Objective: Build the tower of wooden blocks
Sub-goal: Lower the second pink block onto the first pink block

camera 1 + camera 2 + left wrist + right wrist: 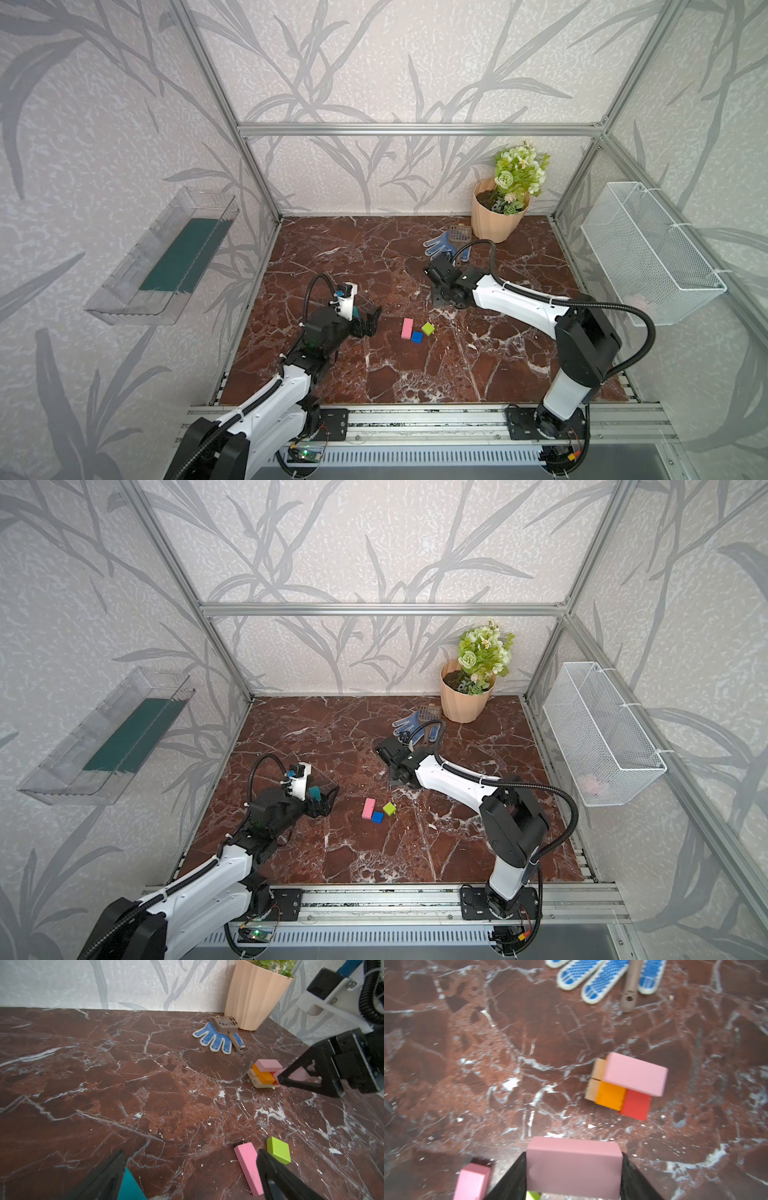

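One flowerpot (493, 225) holds flowers (519, 170); right gripper (574, 1155) clamps pink block (574, 1169).

The tabletop (374, 374) was a red-brown marble-patterned slab veined with white. At its far right corner stood a ribbed beige flowerpot (494, 220) of green artificial flowers. Just left of and nearer than the pot lay a blue-dotted work glove (441, 244), with a grey-brown slotted scoop (459, 232) lying partly across it. Near the middle, a pink block (407, 328) lay flat, a blue cube (417, 336) against its near right corner and a green cube (428, 328) just right of that. Between this group and the glove, two tan blocks (592, 1089) lay side by side, touching, under a small stack.
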